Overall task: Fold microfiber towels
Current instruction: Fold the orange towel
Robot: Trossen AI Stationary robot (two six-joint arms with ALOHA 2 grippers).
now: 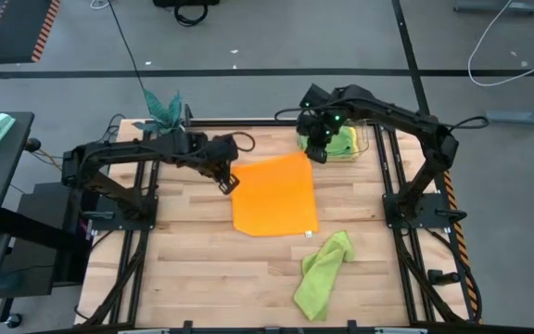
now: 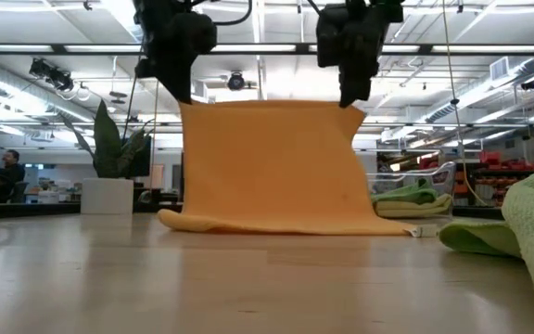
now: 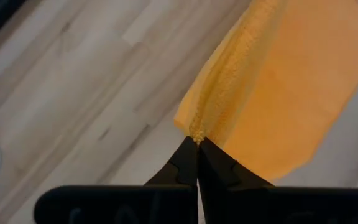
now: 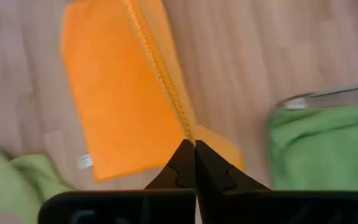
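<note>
An orange microfiber towel (image 1: 274, 195) hangs like a sheet between my two grippers, above the middle of the table. Its upper edge runs nearly straight from one gripper to the other, and its lower edge (image 2: 276, 224) lies on the wood. My left gripper (image 1: 228, 184) is shut on the towel's upper left corner. At the upper right corner, my right gripper (image 1: 318, 153) is shut on it too. A crumpled lime green towel (image 1: 323, 274) lies at the near right. Another green towel (image 1: 346, 141) lies folded at the far right. My left gripper pinches the orange towel's upper left corner (image 3: 197, 134) between its two fingertips, slanting down from above. The cloth hangs below the fingers and its lower edge rests on the table. My right gripper pinches the stitched edge at the upper right corner (image 4: 190, 134) between its two fingertips, also slanting down from above. The top edge is drawn nearly straight toward the other gripper.
A clear plastic tub (image 1: 369, 139) holds the folded green cloth at the far right. A teal leafy plant (image 1: 165, 109) in a white pot (image 2: 108, 195) stands at the far left edge. Bare wood lies at the near left (image 1: 193, 278).
</note>
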